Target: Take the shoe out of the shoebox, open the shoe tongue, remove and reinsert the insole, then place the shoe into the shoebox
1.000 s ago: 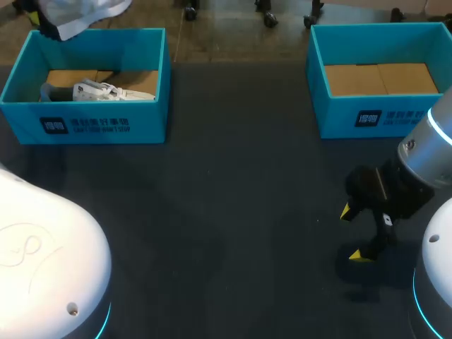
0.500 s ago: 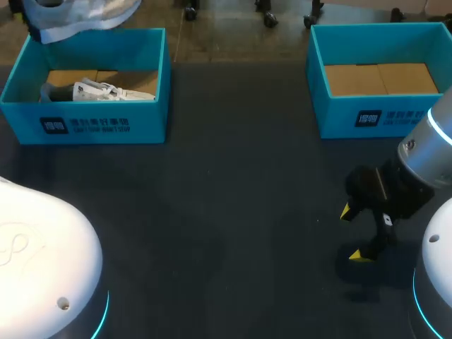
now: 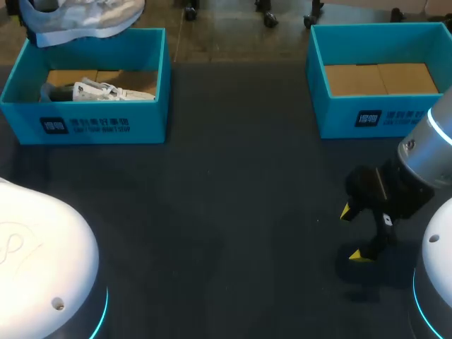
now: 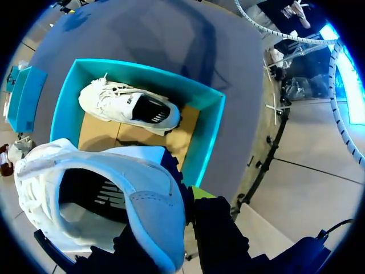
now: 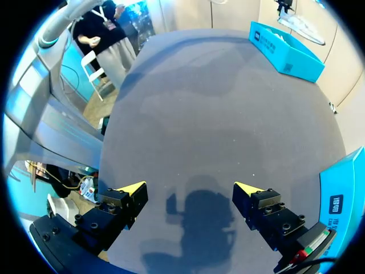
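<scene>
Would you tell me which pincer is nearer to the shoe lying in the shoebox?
Left. The left pincer hangs above that shoe, holding a lifted shoe over the shoebox; the right pincer is open across the table, by the other shoebox.

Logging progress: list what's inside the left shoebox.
In the left shoebox, one white shoe lies on the cardboard floor. The lifted shoe hides part of that floor.
</scene>
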You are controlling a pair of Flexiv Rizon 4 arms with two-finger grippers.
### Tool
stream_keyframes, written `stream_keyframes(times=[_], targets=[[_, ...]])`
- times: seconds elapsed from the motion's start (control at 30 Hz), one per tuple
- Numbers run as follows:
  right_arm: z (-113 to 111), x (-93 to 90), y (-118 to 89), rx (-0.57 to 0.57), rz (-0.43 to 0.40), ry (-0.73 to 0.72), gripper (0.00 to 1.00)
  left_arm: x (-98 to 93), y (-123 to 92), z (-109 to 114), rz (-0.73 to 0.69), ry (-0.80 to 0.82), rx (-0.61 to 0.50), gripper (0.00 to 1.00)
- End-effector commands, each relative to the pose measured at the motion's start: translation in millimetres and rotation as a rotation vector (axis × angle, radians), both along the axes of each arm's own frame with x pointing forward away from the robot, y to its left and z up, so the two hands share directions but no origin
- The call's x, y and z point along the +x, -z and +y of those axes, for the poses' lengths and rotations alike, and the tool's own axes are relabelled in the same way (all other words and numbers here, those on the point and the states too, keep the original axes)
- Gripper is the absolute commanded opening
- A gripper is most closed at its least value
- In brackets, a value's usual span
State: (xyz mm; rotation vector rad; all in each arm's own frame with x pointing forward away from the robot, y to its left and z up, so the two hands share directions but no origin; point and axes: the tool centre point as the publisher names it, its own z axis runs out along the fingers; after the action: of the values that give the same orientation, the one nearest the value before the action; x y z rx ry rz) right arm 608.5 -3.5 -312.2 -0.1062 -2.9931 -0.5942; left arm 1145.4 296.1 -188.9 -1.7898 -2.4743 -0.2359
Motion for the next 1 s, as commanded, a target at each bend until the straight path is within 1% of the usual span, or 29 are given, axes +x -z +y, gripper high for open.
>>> stream_keyframes(times=[0.03, 0.17, 0.2, 0.27, 0.77, 1.0], targets=[[0, -0.4, 1, 0.0, -0.001, -0.001, 1.0, 0.6, 0, -1, -0.002, 0.018, 0.001, 0.0], [0, -0.4, 1, 0.0, -0.001, -0.001, 1.0, 4.4, 8, -4, -0.033, 0.083, -0.013, 0.0], [0, -0.4, 1, 0.0, -0.001, -0.001, 1.0, 5.2, 10, -3, -0.063, 0.099, 0.005, 0.0], [0, -0.4, 1, 0.0, -0.001, -0.001, 1.0, 7.8, 16, -3, -0.032, 0.166, 0.007, 0.0], [0, -0.4, 1, 0.0, -0.001, -0.001, 1.0, 7.8, 16, -3, -0.032, 0.166, 0.007, 0.0], [0, -0.4, 1, 0.0, -0.001, -0.001, 1.0, 18.3, 30, 2, -0.024, 0.182, 0.017, 0.0]])
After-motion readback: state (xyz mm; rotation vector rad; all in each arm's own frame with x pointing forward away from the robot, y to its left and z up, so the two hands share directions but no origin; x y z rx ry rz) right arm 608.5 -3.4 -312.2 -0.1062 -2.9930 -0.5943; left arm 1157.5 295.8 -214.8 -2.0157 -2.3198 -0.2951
